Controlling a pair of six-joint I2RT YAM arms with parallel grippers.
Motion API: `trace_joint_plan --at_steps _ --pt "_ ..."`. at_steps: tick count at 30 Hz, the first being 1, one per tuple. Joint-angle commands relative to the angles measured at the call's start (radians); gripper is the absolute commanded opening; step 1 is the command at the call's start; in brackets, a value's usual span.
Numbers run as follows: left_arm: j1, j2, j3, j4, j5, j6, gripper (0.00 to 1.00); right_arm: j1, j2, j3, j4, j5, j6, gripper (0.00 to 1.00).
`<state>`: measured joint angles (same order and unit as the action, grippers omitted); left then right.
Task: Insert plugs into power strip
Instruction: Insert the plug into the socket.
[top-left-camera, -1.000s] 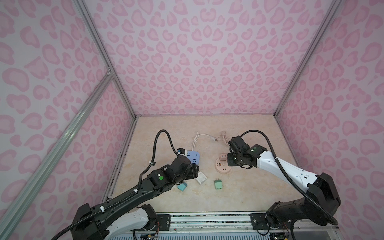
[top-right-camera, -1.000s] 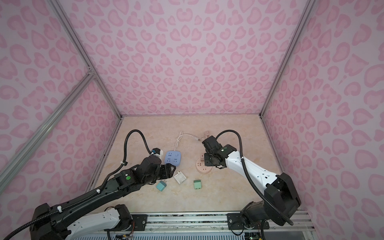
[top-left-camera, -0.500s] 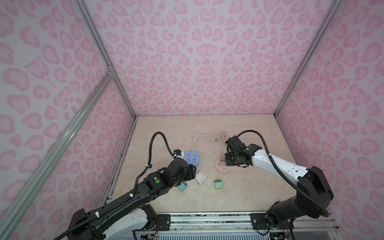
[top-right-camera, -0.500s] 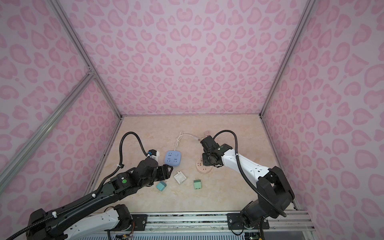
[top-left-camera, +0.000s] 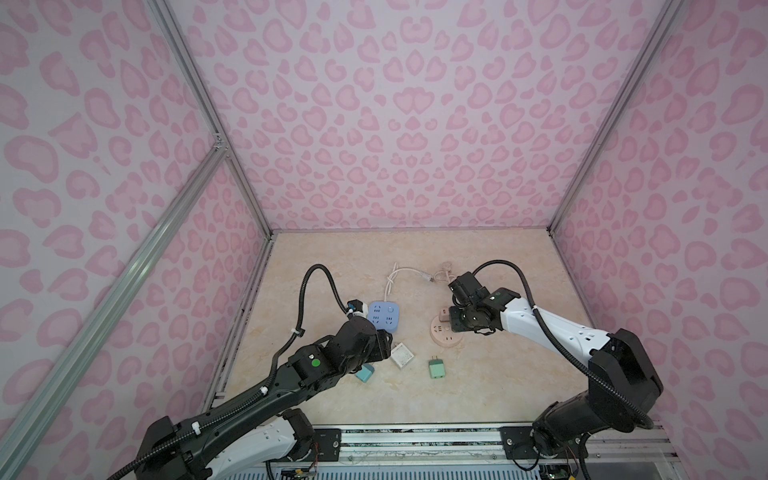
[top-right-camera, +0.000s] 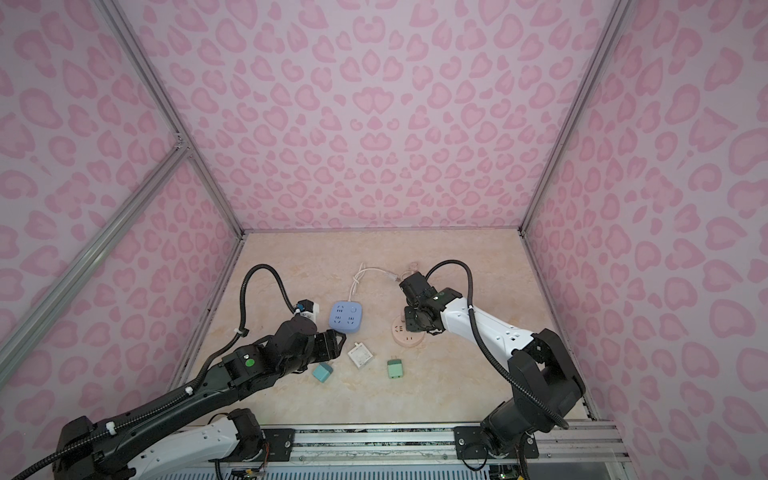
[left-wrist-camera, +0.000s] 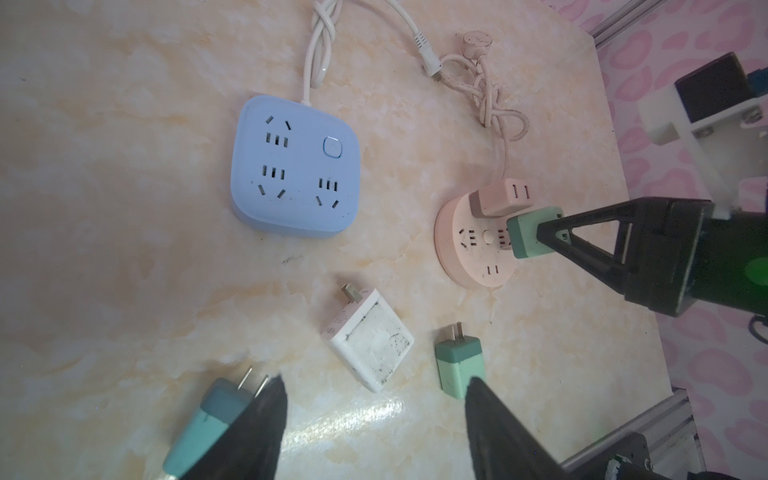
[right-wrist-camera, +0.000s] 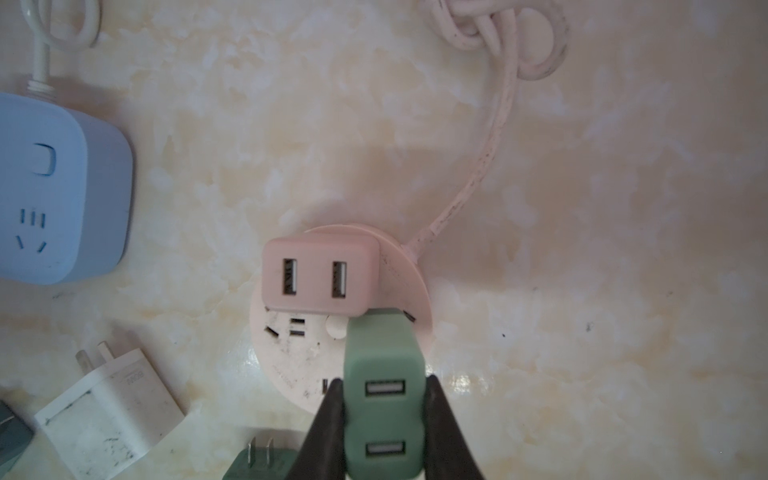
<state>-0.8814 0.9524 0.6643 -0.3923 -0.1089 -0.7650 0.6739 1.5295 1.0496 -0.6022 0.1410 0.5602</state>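
Though unseen from above, mint plug (right-wrist-camera: 384, 399) tight between right jaws; left jaws apart.

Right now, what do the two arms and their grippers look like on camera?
The left arm is mostly black with a white base link; the right arm has a white forearm, black elbow and lower link. Each carries a green dot near the wrist and a looping black corrugated cable. The left gripper and right gripper have black, tapering, open-triangle fingers.
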Motion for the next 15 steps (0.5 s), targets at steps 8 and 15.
trace_joint_plan --at_steps 8,15 --pt "0.001 0.010 -0.009 0.034 -0.025 -0.005 0.70 0.002 -0.018 -0.035 0.018 0.094 -0.008 0.00" --pt "0.002 0.026 -0.012 0.050 -0.018 -0.007 0.70 0.005 -0.015 -0.051 0.037 0.068 -0.005 0.00"
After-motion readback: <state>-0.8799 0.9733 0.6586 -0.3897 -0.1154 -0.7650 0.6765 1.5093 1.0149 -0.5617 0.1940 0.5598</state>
